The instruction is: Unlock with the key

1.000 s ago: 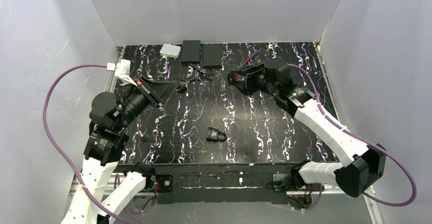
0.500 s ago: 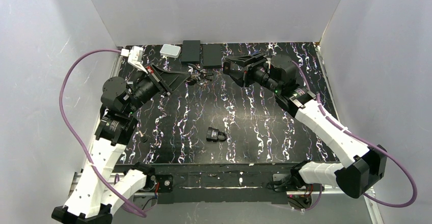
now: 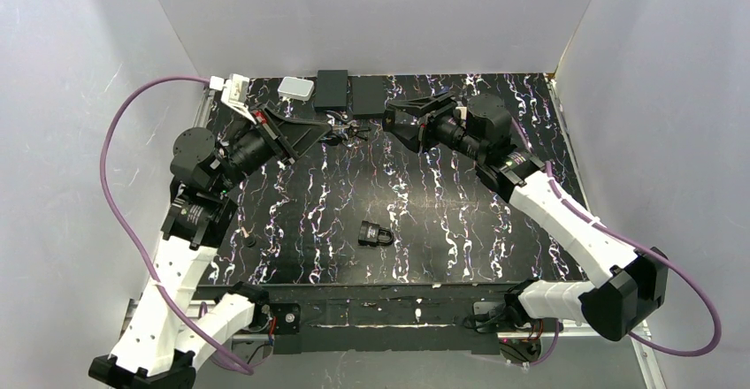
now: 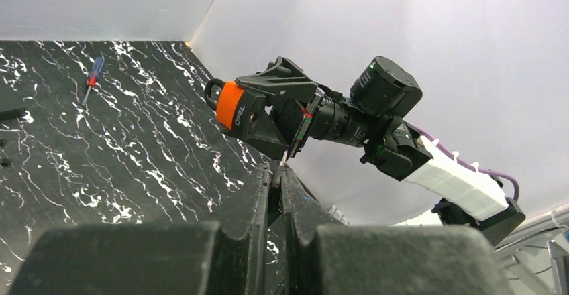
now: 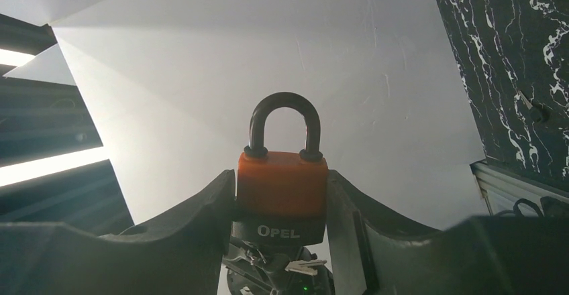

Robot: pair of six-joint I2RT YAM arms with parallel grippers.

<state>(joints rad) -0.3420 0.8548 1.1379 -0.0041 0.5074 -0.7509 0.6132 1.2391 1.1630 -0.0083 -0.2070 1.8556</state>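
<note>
Orange padlock (image 5: 282,188) held aloft, right arm (image 3: 548,205) outstretched

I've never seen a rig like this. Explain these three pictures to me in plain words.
These are two robot arms bolted to a black marbled table, each ending in a two-finger gripper. One picture looks down from above; the other two come from cameras on the wrists. The right gripper clamps an orange padlock, its shackle sticking out. The left gripper is shut and points at it. A silvery key shows beyond the padlock in the right wrist view; whether the left gripper pinches it I cannot tell. On the table lie a black padlock, a screwdriver and, at the back, a white box and two dark boxes.
</note>
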